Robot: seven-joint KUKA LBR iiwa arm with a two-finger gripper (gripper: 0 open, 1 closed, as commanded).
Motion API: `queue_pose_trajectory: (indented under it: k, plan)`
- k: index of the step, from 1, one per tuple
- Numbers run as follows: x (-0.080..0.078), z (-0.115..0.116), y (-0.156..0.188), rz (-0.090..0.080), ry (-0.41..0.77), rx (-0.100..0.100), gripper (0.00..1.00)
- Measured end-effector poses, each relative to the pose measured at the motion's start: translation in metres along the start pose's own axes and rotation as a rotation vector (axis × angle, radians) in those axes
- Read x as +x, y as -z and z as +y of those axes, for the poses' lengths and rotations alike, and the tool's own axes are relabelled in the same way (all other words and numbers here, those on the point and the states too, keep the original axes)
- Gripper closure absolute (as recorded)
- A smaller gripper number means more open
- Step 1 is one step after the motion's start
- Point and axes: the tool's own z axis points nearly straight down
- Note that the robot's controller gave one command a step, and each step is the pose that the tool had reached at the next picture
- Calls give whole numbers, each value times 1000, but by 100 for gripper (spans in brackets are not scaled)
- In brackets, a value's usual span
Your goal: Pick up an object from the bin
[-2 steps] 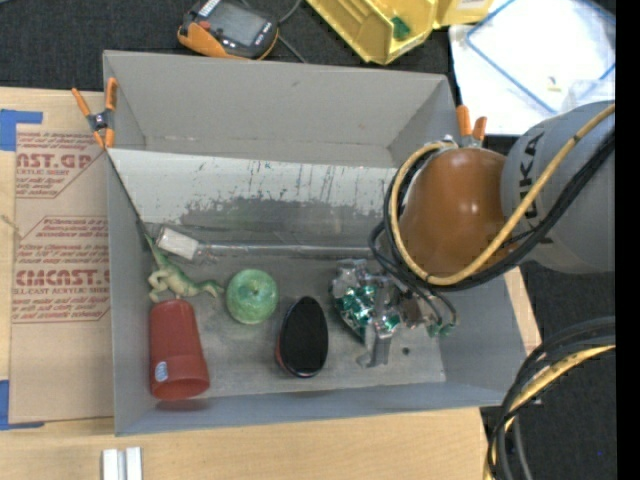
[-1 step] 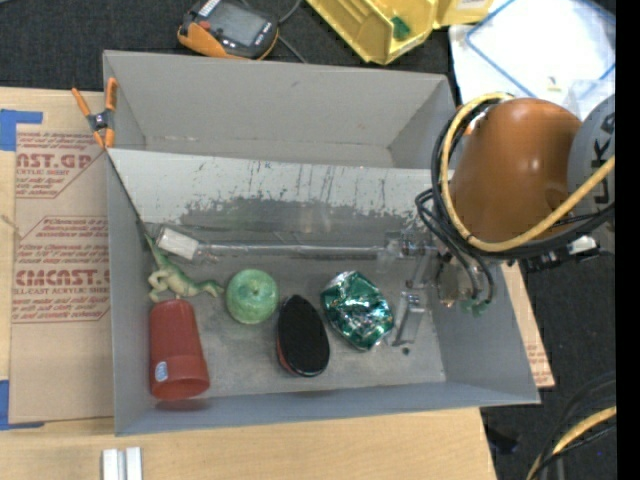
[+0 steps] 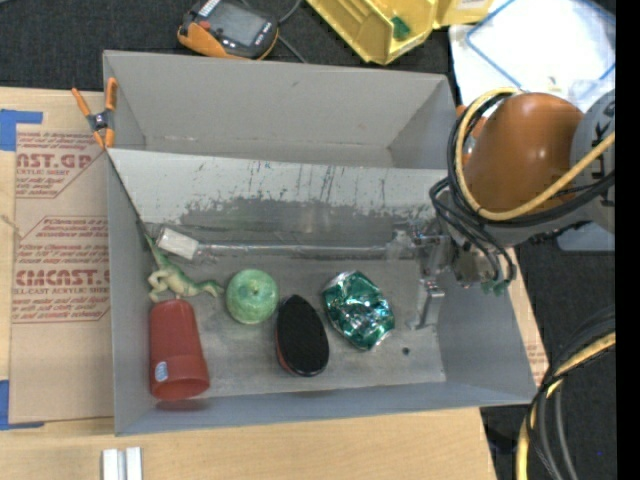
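- I had the gripper (image 3: 431,306) low in the right part of the bin (image 3: 300,128), close to the floor and near the right wall, with the arm coming in from that side.
- It carried nothing that I could see, and I could not tell how the jaws stood, wide or narrow; the view was too cluttered at the tip.
- The nearest thing was a crumpled green and silver wrapper (image 3: 357,310), lying just to the left of the gripper on the bin floor, beside it and not under it.
- Further left in the same row lay a black oval brush (image 3: 301,336), close to the wrapper, then a green ball (image 3: 251,296).
- A red can (image 3: 176,351) lay on its side by the left wall, well apart from the gripper.
- Above the can I saw a pale stringy toy (image 3: 170,283) and a small white block (image 3: 178,243).
- I judged the step to be the approach: the gripper was down at picking height, but no grasp was made yet.
- The next move, as I read it, called for a short shift left to bring the jaws over the wrapper, then a close on its bulk.
- The wrapper looked soft and uneven, so I expected it to crush or slip unless taken across its middle.
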Motion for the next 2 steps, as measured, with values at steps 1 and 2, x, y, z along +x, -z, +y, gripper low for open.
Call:
queue_pose_trajectory:
  k: [1,2]
  plan:
    - [34,94,-2,2,-194,2,100]
    - [34,94,-2,2,-193,2,100]
